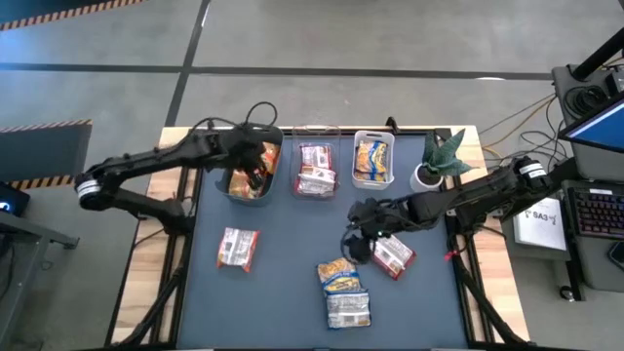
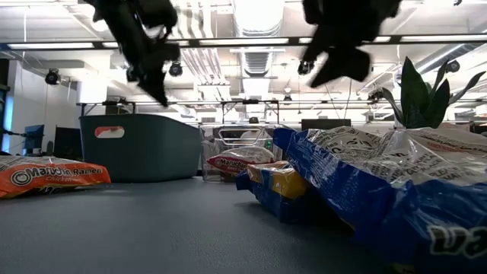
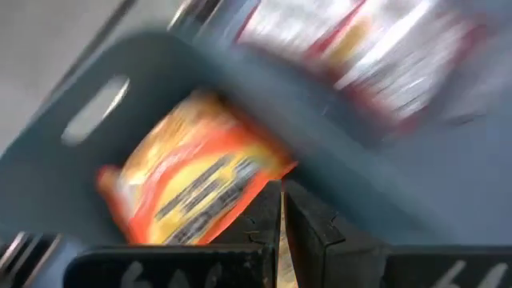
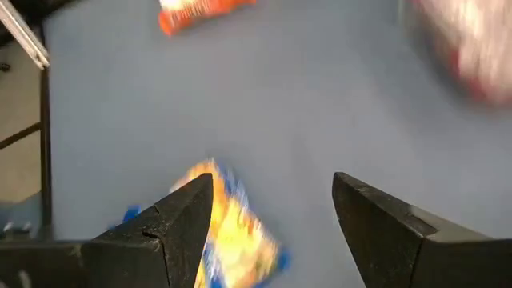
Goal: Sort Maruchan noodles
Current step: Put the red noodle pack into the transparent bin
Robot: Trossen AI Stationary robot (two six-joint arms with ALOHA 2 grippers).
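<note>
Lying loose on the dark worktop (image 1: 283, 292) are four Maruchan packets: an orange packet (image 1: 237, 248) alone toward the left side, a red-and-white packet (image 1: 393, 256) toward the right, and a yellow-and-blue packet (image 1: 338, 274) near the front edge, touching a blue-and-white packet (image 1: 348, 309) just in front of it. Further packets sit in the three bins along the far edge: an orange one (image 3: 196, 180) in the teal bin (image 1: 227, 185), red-and-white ones (image 1: 316, 171) in the clear bin (image 1: 316, 132), and a yellow one (image 1: 371, 160) in the white bin (image 1: 357, 146).

Left pincer (image 3: 281, 210) hangs over the teal bin, its fingers pressed together and holding nothing, with the orange packet lying in the bin beneath it.

Right pincer (image 4: 272, 204) hovers above the worktop beside the loose red-and-white packet, fingers spread wide and empty; its wrist view shows a yellow-and-blue packet (image 4: 236, 228) below, near one finger.

A potted plant (image 1: 439, 158) stands at the far right corner, just beside the white bin.
</note>
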